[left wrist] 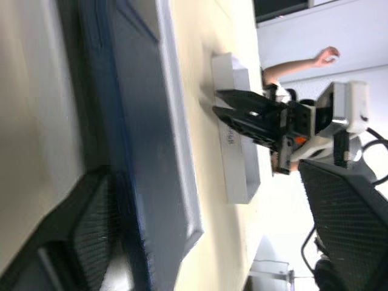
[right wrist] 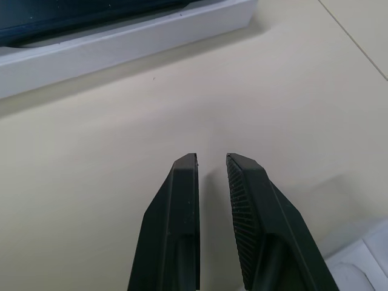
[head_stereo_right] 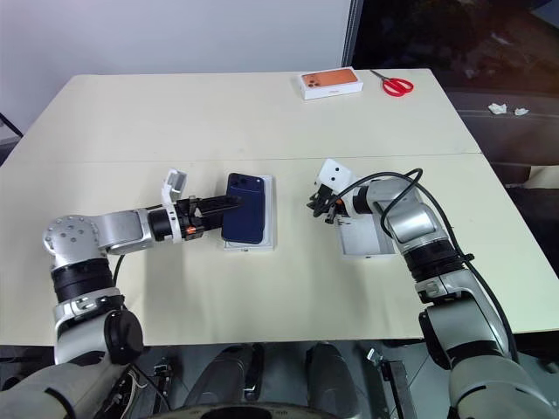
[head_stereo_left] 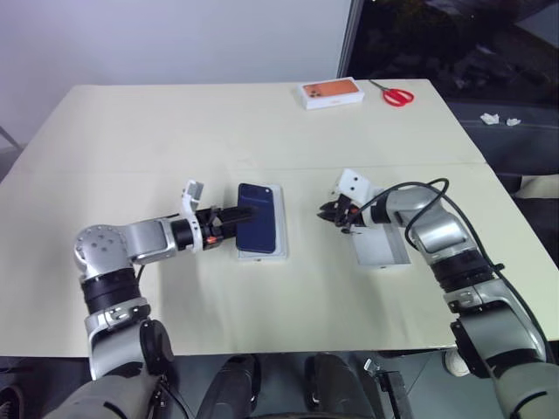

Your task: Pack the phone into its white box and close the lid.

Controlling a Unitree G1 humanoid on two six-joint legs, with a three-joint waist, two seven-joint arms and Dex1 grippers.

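The dark blue phone [head_stereo_left: 260,218] lies flat on top of the white box [head_stereo_left: 282,229], whose rim shows along its right and near sides. My left gripper [head_stereo_left: 231,218] sits at the phone's left edge, open. In the left wrist view its fingers [left wrist: 85,236] stand wide apart, with the phone [left wrist: 139,151] beside one of them. My right gripper [head_stereo_left: 330,212] hovers over bare table to the right of the box, its fingers [right wrist: 182,200] almost together with nothing between them. The white lid [head_stereo_left: 382,249] lies on the table under my right forearm.
An orange-topped box [head_stereo_left: 332,92] and red scissors [head_stereo_left: 397,95] lie at the table's far edge. A seam runs across the table behind the work area. A person's arm [left wrist: 297,63] shows beyond the table. Bare tabletop [head_stereo_left: 131,140] stretches to the left and front.
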